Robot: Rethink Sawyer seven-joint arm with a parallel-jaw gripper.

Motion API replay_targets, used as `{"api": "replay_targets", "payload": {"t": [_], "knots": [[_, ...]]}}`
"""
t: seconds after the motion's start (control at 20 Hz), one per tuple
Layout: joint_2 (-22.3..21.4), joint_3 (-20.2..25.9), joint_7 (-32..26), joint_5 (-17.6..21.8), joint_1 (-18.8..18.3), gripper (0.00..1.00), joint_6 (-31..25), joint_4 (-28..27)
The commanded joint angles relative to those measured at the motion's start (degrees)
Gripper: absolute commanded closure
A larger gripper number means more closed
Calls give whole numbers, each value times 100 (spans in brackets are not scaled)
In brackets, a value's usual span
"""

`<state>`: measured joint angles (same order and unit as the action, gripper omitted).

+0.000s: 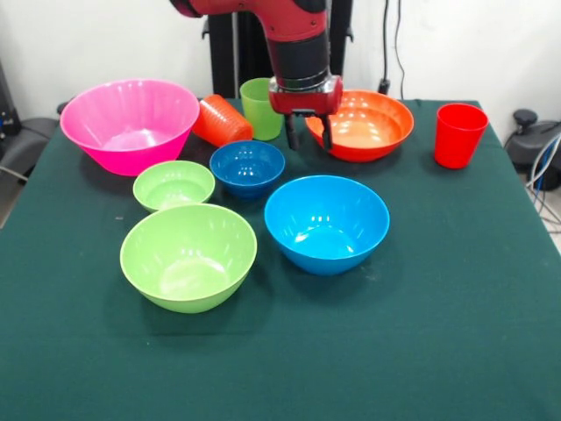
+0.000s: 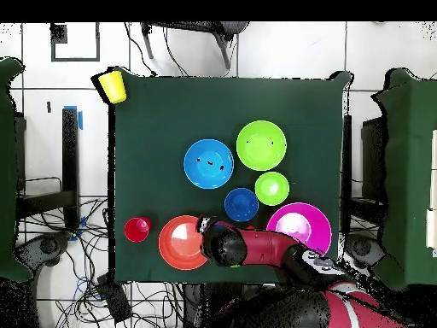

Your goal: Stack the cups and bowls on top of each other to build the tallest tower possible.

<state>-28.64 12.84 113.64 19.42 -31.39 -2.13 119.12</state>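
Six bowls sit unstacked on the green table [image 1: 456, 333], so no tower has been begun. Nearest the front camera is the large green bowl [image 1: 188, 256], with the large blue bowl [image 1: 326, 223] beside it; behind them come the small green bowl [image 1: 173, 184] and the small dark blue bowl [image 1: 247, 167], then the huge pink bowl [image 1: 130, 124] and the wide orange bowl [image 1: 363, 124] towards the robot's side. Among the cups, the red cup [image 1: 459, 134] stands upright near the orange bowl, the orange cup [image 1: 222, 120] lies on its side against the light green cup [image 1: 258, 107], and the yellow cup [image 2: 113, 85] shows only in the overhead view, at the table's corner farthest from the robot. The gripper [image 1: 308, 139] hangs over the orange bowl's near rim, its two fingers apart and holding nothing. The step in hand looks like a first reach, probably for that bowl as a base. The next move likely calls for lowering so the fingers straddle the thin rim before they close.
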Motion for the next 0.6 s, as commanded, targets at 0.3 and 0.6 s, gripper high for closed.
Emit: {"api": "replay_targets", "payload": {"t": [0.3, 0.6], "knots": [[-538, 417, 526, -445, 515, 0, -794, -217], [-909, 545, 419, -602, 436, 0, -1236, -119]]}}
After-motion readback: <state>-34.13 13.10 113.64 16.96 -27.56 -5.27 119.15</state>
